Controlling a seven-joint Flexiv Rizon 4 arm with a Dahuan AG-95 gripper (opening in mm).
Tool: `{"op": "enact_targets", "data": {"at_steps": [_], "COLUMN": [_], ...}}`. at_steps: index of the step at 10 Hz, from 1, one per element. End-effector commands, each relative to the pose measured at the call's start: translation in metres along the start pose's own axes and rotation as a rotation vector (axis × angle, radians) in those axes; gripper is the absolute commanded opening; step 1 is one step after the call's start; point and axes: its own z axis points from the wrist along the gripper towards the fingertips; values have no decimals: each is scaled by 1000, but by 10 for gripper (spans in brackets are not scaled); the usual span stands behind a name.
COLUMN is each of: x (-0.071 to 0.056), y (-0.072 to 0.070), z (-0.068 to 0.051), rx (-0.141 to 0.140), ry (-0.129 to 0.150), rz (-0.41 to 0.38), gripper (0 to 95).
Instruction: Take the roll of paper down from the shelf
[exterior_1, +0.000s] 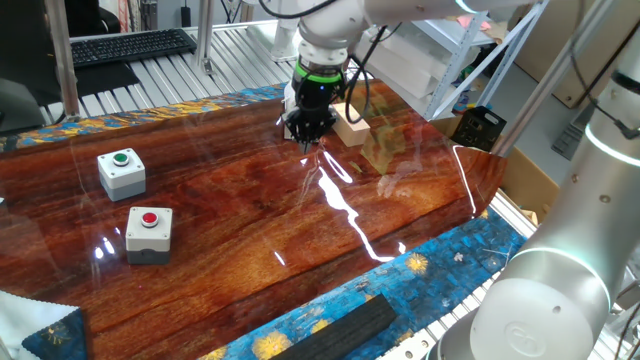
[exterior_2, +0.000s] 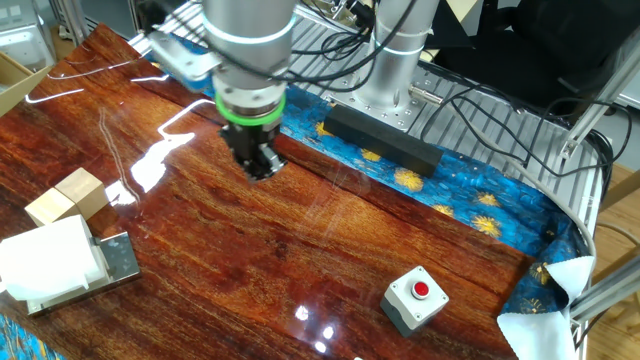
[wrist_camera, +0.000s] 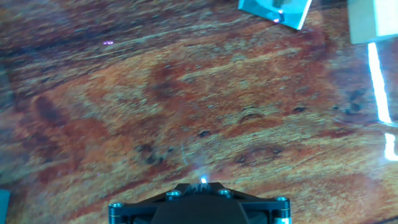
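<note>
Over at nine o'clock in the other fixed view, the roll of paper (exterior_2: 45, 258) sits on the shelf (exterior_2: 118, 257), light and squashy, best pinched gently across its sides, while the gripper (exterior_2: 262, 163) hovers mid-table, fingers apparently together.
</note>
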Motion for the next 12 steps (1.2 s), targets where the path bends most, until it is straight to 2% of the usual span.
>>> {"op": "enact_targets", "data": {"at_steps": [1,4,5,7,8,10,12], "x": [-14,-32,-42,-55,-66,-75,-85], "y": [-4,-8,-11,-15,-18,-20,-23], "z": [1,2,0,-1,1,5,9], "rx": [-1,1,-13,-17,-28,-48,-55], "ry": [4,10,20,21,27,28,23], "rz": [-13,-10,-9,-8,-5,6,5], "gripper": [0,0,0,0,0,0,0]}}
